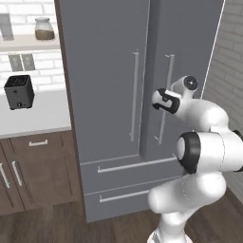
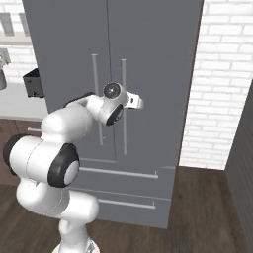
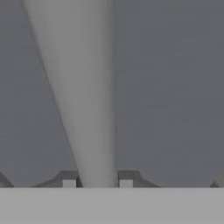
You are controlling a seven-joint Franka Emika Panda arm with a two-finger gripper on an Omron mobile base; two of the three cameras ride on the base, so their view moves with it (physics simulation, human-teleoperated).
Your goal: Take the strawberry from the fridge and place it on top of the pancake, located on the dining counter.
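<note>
Gripper [image 3: 97,179] closed around the right-hand door handle [image 3: 83,96], one dark fingertip [image 3: 68,178] pressed to each side of the silver bar, as seen in the hand view. Handle filling the gap between the tips, running upward against flat grey door panel. From the base views, arm reaching forward from the base with the wrist level at mid-height of the right handle [image 1: 165,99], hand hidden behind the wrist. Fridge [image 1: 109,71] standing directly ahead, left upper door shut, right one slightly ajar, left handle [image 1: 135,95] just beside the seam, two drawers below also shut. Further left, white worktop [image 1: 38,116] over dark brown cabinets [image 1: 33,171], with a black toaster [image 1: 19,91] on it. Above that, a jar [image 1: 43,28] on a shelf against white brick wall. Strawberry, pancake, dining counter: location cannot be told.
</note>
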